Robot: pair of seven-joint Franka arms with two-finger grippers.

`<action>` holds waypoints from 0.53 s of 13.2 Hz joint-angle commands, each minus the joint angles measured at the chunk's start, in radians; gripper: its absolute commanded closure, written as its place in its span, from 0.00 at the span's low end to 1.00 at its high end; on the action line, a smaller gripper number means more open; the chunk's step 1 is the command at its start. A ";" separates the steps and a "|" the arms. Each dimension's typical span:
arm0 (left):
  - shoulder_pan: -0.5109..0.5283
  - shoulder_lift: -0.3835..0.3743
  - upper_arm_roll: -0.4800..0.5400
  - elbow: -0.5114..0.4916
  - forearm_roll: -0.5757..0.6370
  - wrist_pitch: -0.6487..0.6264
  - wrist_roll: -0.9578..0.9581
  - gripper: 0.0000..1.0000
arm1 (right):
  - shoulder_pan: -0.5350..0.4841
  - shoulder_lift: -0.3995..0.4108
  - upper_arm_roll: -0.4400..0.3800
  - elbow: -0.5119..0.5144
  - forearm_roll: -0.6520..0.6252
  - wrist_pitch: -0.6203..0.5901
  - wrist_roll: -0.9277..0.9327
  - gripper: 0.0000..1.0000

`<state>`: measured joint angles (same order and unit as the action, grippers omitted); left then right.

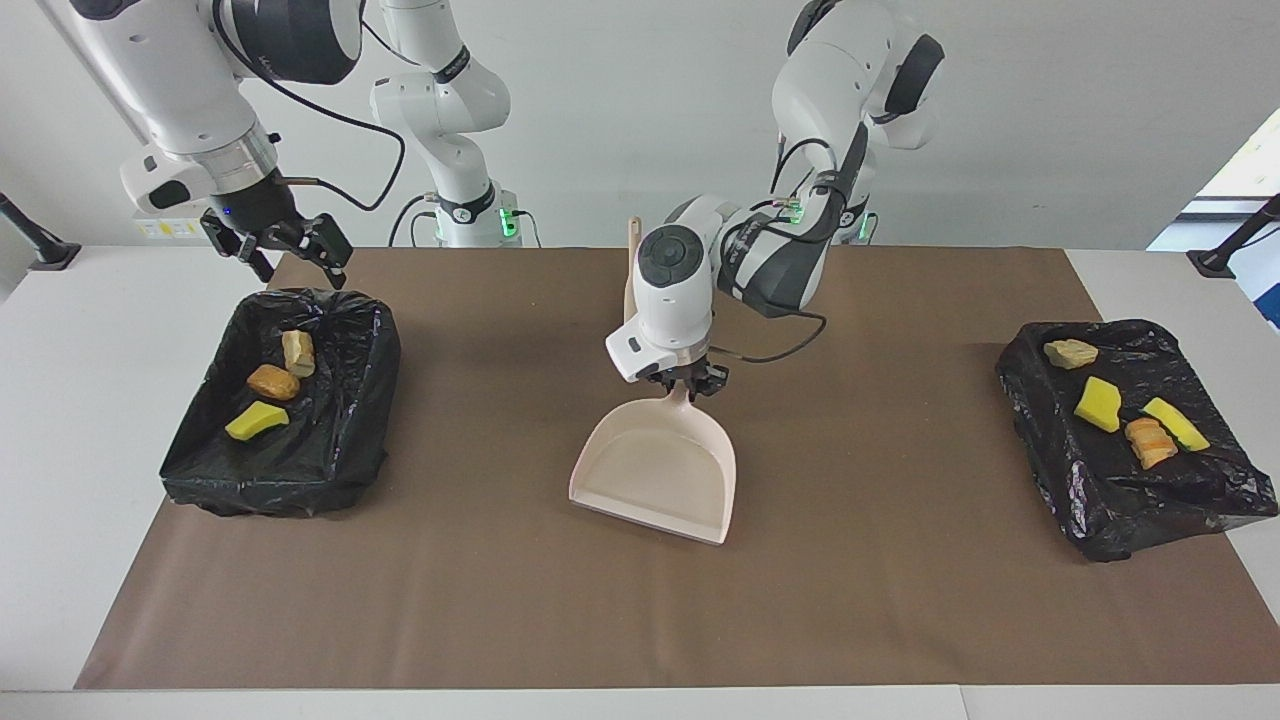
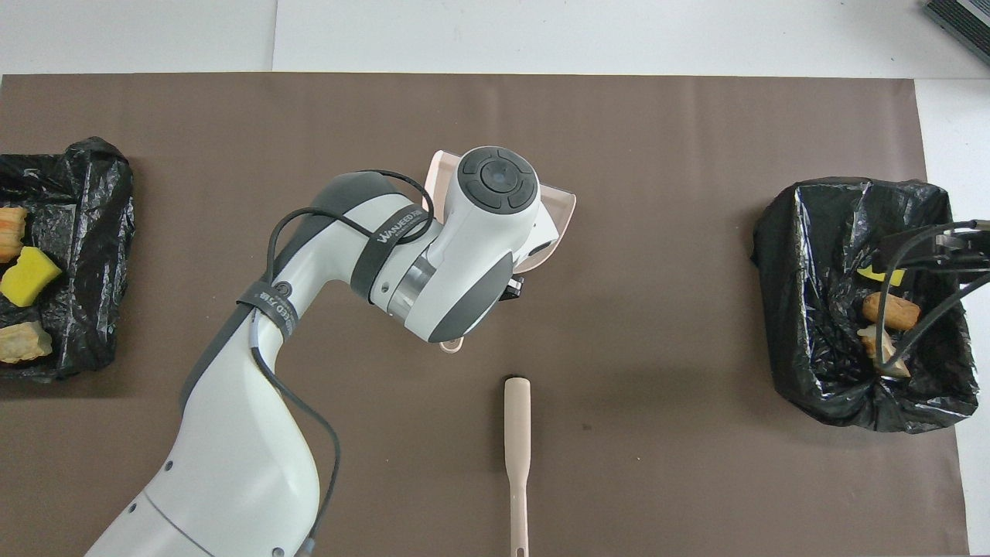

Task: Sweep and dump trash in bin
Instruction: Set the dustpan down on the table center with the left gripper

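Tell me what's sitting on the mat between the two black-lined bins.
In the facing view, the beige dustpan lies between the bins, with the left gripper at its handle. Both views also show a beige brush handle, nearer the robots.

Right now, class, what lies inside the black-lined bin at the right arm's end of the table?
Inside the bin lie three trash chunks: a yellow wedge, an orange-brown lump and a pale lump. Overhead, the right gripper and its cables cover part of them.

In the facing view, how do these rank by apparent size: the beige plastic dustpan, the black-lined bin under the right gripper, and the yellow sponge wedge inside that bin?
1. Black-lined bin, largest.
2. Beige plastic dustpan.
3. Yellow sponge wedge, far smallest.
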<state>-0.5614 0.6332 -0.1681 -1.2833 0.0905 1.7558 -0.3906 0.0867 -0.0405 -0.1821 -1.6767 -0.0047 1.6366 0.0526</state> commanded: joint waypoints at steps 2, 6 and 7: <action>-0.012 0.039 0.022 0.073 -0.070 -0.003 -0.166 1.00 | -0.039 0.010 0.018 0.020 0.026 -0.020 -0.020 0.00; -0.006 0.031 0.022 0.019 -0.120 0.086 -0.205 1.00 | -0.035 0.010 0.019 0.020 0.025 -0.018 -0.020 0.00; -0.006 0.028 0.022 0.012 -0.111 0.106 -0.205 1.00 | -0.033 0.010 0.019 0.022 0.015 -0.014 -0.022 0.00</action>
<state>-0.5621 0.6651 -0.1583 -1.2518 -0.0088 1.8207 -0.5836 0.0690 -0.0405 -0.1750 -1.6764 -0.0039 1.6366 0.0526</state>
